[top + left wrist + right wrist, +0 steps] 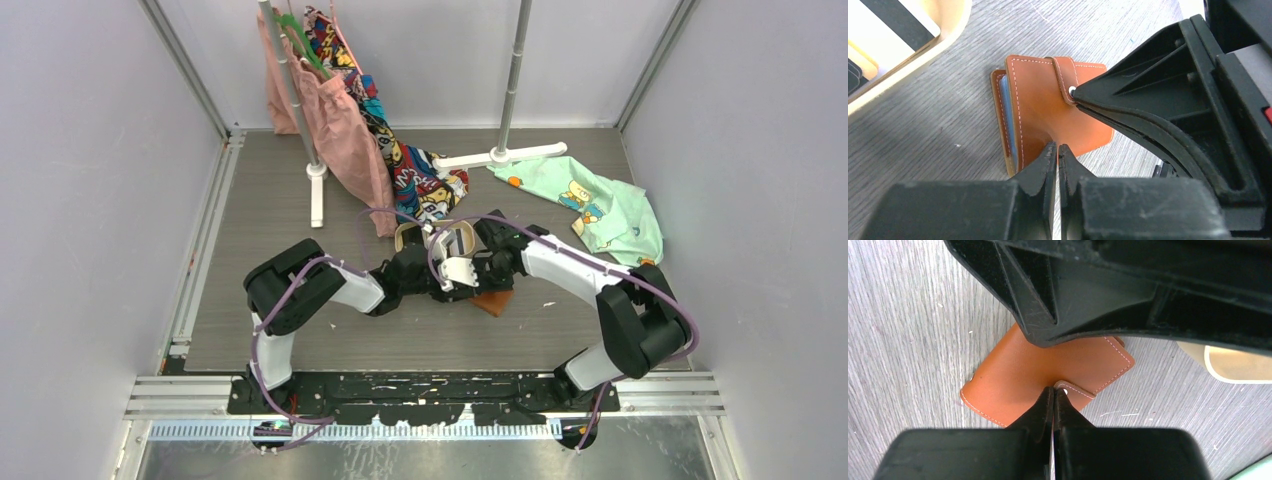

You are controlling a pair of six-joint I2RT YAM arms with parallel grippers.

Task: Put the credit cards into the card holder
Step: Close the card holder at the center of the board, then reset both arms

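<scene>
The card holder (1043, 105) lies closed and flat on the counter (923, 125), directly between the 2 pincers, which face each other across it tip to tip. The left pincer (1057, 152) is drawn narrow at the cover's near edge, and the leather curls up into its tips, so it appears to pinch that edge. The right pincer (1054, 392) is fully closed, its point resting on the snap end of the tab (1066, 75); whether any leather sits between its fingers I cannot tell. The tab wraps over the edge on the right arm's side, so unsnapping it likely means a pull away from the left grip, along the line joining the 2 arms. The credit cards (898, 25) sit in the wooden tray (955, 25), just beyond the holder and apart from it.
</scene>
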